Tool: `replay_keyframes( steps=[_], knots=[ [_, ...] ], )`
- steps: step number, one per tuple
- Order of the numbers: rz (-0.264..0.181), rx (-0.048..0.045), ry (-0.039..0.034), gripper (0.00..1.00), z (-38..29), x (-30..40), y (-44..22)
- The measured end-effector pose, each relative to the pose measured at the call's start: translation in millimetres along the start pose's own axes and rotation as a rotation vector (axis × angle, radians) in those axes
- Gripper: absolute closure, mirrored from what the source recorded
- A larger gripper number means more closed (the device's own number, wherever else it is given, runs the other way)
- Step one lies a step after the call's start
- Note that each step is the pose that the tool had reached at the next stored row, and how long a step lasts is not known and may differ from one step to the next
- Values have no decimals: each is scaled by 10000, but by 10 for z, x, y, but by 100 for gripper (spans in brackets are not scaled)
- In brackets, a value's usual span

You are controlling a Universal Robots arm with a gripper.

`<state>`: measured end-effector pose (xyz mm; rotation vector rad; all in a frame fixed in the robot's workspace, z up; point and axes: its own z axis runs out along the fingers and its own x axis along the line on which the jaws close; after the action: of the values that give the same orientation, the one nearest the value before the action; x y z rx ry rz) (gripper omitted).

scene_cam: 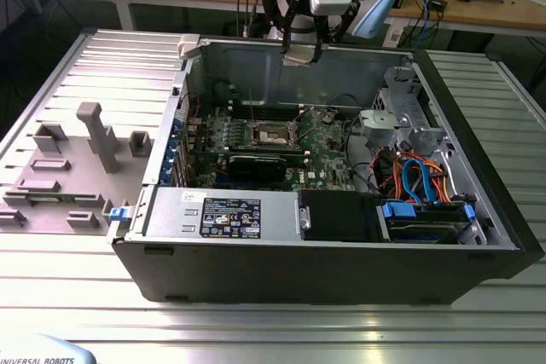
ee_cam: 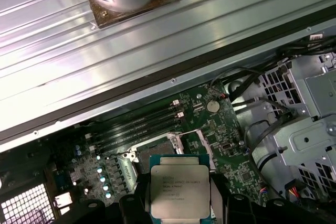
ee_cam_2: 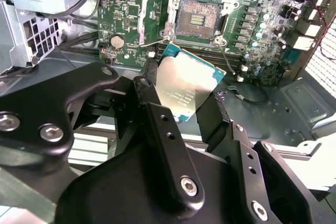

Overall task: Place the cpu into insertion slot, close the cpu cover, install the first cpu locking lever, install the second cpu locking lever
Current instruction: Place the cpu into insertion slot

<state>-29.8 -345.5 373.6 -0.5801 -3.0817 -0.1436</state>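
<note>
Above open computer case: end effector pinching cpu; insertion slot inside case uncovered, cpu cover standing open.

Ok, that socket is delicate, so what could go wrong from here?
The gripper pinches the cpu only by its edges above the open computer case; a slip could drop it onto the motherboard. The cpu also looks turned relative to the insertion slot, so it might seat skewed.

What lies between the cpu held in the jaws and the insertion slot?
No object: the second wrist view shows just a strip of circuit board between cpu and open insertion slot.
</note>
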Motion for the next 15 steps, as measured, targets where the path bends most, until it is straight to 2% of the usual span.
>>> replay_keyframes(
  steps=[15],
  knots=[
    [250,-5,-23,46,0,0,0]
  ],
)
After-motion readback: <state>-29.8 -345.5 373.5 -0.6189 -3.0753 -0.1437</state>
